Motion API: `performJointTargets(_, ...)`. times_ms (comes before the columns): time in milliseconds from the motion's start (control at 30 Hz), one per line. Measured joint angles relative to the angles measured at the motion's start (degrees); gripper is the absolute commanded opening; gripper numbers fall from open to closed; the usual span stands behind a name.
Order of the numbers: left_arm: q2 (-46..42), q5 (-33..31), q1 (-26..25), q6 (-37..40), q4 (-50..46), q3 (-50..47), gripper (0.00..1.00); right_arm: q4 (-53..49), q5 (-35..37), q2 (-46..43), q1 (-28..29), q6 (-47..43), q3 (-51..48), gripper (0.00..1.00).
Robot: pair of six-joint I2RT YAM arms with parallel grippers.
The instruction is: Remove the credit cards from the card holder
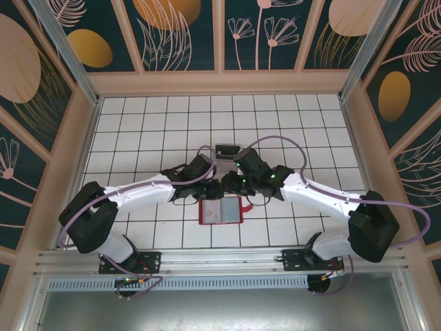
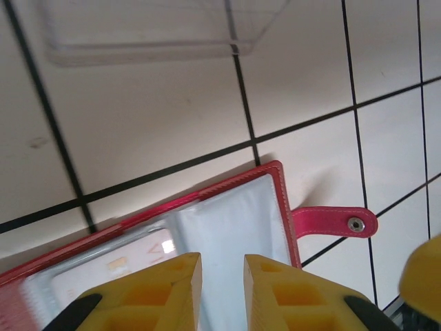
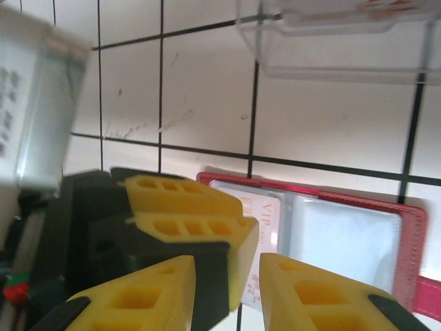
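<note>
- Wallet (image 1: 220, 211) lies open & flat on the tiled table (image 1: 138, 138), grey pockets up, red tab (image 2: 337, 223) sticking out on its right side.
- Left gripper (image 2: 222, 265) is right over the wallet's inside, near the middle fold. Its fingers are close together w/ a narrow gap, and nothing shows betw. them. Can't tell if the tips touch the pocket film.
- Right gripper (image 3: 226, 267) hangs just beside the left one, above the middle of the wallet's far edge. Its fingers are apart and hold nothing, and the left gripper's fingers (image 3: 182, 193) sit in front of them.
- At least 1 card (image 3: 265, 222) is tucked in the wallet's left pocket: pale, w/ "VIP" print visible through the film. The right pocket looks blank, so it's prob. empty, but glare makes that unsure.
- Clear box (image 2: 151, 41) sits on the table beyond the wallet's far edge, well apart from it. From above, a dark flat thing (image 1: 226, 149) lies in it. This may be a card taken out, but it's too small to confirm.
- Progress (judgement): wallet opened, so access is done. No card is in either gripper. The VIP card is left to pull out, so the task is part-way at best.
- Next step likely needs one gripper to pin the wallet while the other slides the card out.
</note>
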Motion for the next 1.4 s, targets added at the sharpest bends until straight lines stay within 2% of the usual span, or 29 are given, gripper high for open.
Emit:
performJointTargets(300, -7.5, -2.6, 3.8, 0.7, -3.6, -4.8, 0.26, 1.6, 0.1, 6.9, 4.2, -0.7, 4.1, 0.31)
performJointTargets(500, -11.1, -3.3, 4.4, 0.5, -2.7, -7.9, 0.26, 1.8, -0.4, 9.6, 4.5, -1.7, 5.1, 0.31)
performJointTargets(1000, -11.8, -4.8, 4.4, -1.8, -0.5, -11.5, 0.25, 4.7, -5.0, 12.9, 2.9, -2.1, 3.1, 0.28)
performJointTargets(1400, -9.3, 1.4, 4.4, -3.3, 5.6, -16.2, 0.23, 10.2, -10.3, 13.4, 2.1, -0.5, -6.0, 0.24)
